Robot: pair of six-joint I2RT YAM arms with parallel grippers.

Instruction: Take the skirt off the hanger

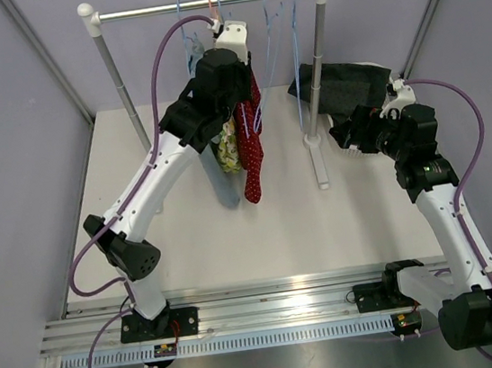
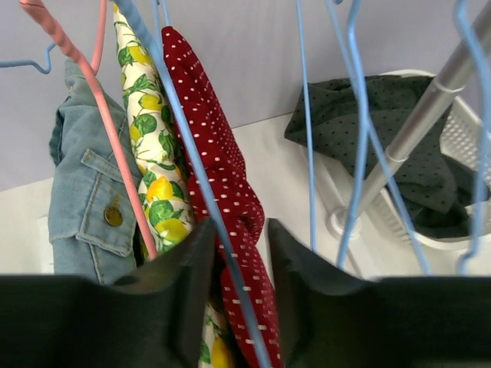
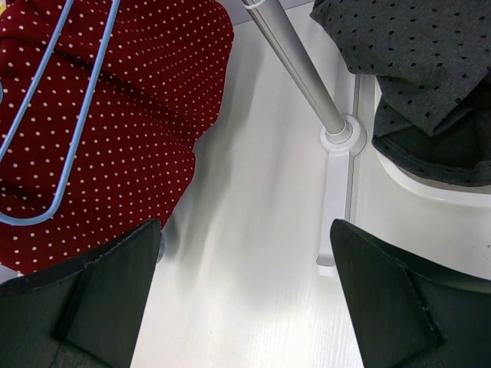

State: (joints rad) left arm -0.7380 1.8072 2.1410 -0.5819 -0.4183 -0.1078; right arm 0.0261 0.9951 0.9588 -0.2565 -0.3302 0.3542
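The red white-dotted skirt (image 1: pixel 252 160) hangs on a blue wire hanger (image 2: pixel 184 146) on the rack; it also shows in the left wrist view (image 2: pixel 222 153) and the right wrist view (image 3: pixel 115 115). My left gripper (image 1: pixel 237 103) is up at the hanging clothes. In its wrist view the gripper (image 2: pixel 242 230) has its jaws drawn close, with the bunched red cloth and the blue wire between them. My right gripper (image 1: pixel 343 130) is open and empty (image 3: pixel 245 253), well above the table to the right of the skirt, near the rack's post.
A denim garment (image 2: pixel 84 199) on a pink hanger (image 2: pixel 107 130) and a lemon-print garment (image 2: pixel 157 176) hang left of the skirt. Empty blue hangers (image 1: pixel 284 25) hang on the rail (image 1: pixel 150 10). The rack's post (image 1: pixel 314 66) and foot (image 1: pixel 318 161) stand mid-table. A white basket (image 2: pixel 460 146) holds dark dotted cloth (image 1: pixel 346 84).
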